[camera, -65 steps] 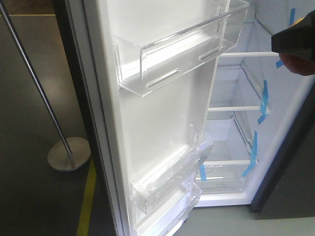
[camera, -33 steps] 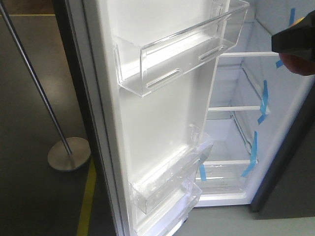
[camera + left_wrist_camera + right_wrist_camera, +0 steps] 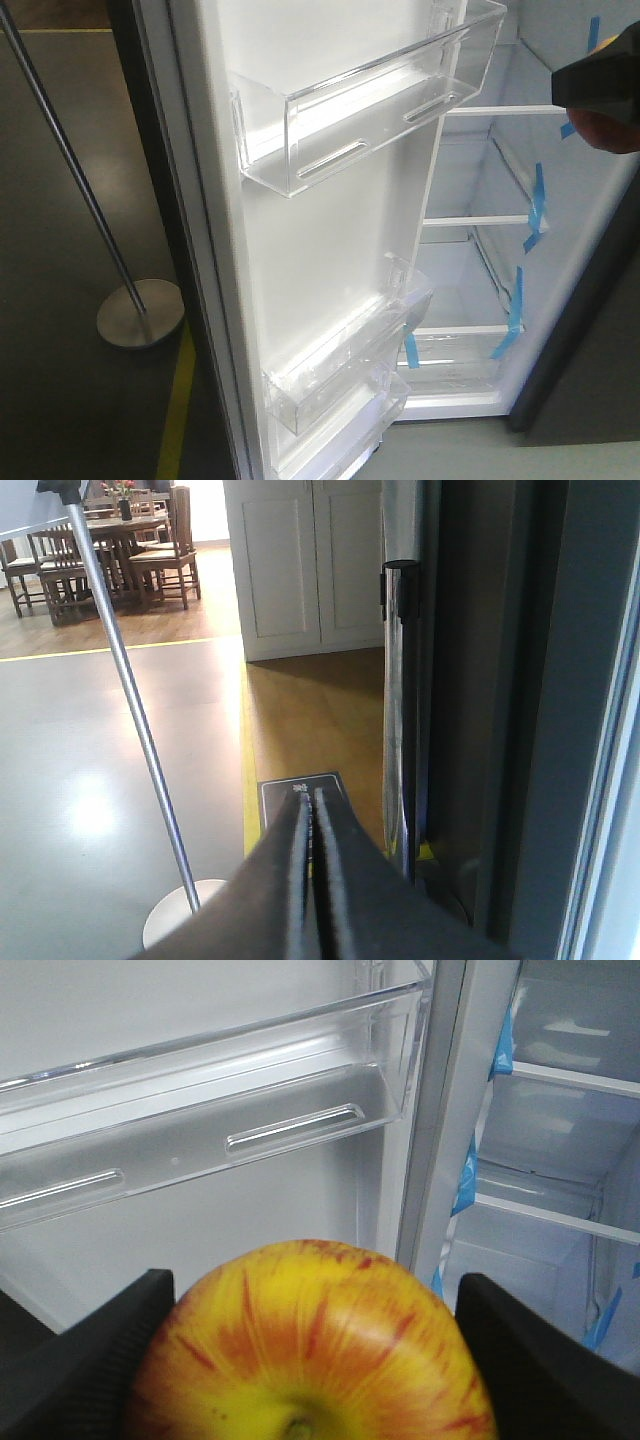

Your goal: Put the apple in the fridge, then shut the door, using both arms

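**Apple held up at the open fridge**

The right pincer (image 3: 310,1360) holds the apple (image 3: 305,1330). One black finger (image 3: 95,1345) is on each side of it, and the apple fills the gap between them. The apple is red with a big yellow patch. It is up in the air, near the door (image 3: 330,230), and not yet inside the fridge (image 3: 470,290).

The door is wide open, and its white inner side faces us. A clear bin (image 3: 370,110) sits high on the door, just past the apple. More clear bins (image 3: 340,375) sit low down on it.

To the right of the door is the white inside of the fridge. It has white shelves (image 3: 500,110) and strips of blue tape (image 3: 537,200).

The left pincer (image 3: 308,810) is on the far side of the door, by its dark outer face. Its two fingers are pressed tight together and hold nothing. A shiny metal pole (image 3: 70,170) with a round base (image 3: 140,313) stands on the grey floor to the left. A yellow line (image 3: 178,400) runs along the floor beside the door.
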`<state>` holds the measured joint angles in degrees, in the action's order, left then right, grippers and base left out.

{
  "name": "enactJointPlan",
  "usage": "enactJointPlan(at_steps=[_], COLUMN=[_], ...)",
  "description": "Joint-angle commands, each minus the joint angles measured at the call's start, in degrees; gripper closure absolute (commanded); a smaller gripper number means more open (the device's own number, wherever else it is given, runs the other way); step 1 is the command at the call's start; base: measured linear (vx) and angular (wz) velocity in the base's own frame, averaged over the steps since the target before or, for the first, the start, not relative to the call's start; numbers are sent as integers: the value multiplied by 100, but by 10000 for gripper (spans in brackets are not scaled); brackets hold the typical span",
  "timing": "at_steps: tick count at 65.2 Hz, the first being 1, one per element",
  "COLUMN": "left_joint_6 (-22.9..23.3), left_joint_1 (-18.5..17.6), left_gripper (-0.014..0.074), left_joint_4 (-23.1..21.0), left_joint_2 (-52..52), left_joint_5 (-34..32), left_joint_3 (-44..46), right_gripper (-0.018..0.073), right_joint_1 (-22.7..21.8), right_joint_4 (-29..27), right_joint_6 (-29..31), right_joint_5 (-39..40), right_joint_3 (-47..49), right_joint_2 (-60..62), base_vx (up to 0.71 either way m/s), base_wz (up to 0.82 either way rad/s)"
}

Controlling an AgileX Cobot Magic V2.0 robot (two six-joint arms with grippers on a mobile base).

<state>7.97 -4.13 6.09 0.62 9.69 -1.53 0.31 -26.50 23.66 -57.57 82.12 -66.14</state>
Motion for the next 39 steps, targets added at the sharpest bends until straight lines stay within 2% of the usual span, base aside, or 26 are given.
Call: enactJointPlan(at_steps=[1,13,21,25,29,34,39], left_joint_6=[36,36,36,36,36,36,36], left_joint_1=[4,4,4,4,4,4,4], left_gripper=[604,604,604,604,604,604,604], left_joint_4=[-6,-6,-6,-6,-6,-6,-6], left_joint_2=[94,94,94,94,94,94,94], left_joint_5=[-409,-409,-409,-409,-409,-409,-409], left_joint_3=[-88,-88,-88,-88,-88,-88,-88], right_gripper=[381,381,381,381,381,381,381], right_joint_1=[-24,-24,-24,-24,-24,-17,-17], right_joint_4=[-146,-209,-650,-1208,-2079,-3517,-4581], right_joint_6=[35,35,182,724,1570,2727,3780], right_joint_5=[390,569,1398,1806,2205,2189,1994], right_joint_3=[168,168,168,180,243,476,783], right_joint_2=[117,117,117,110,47,-204,-583], base_vx=[0,0,0,0,0,0,0], base_wz=[0,0,0,0,0,0,0])
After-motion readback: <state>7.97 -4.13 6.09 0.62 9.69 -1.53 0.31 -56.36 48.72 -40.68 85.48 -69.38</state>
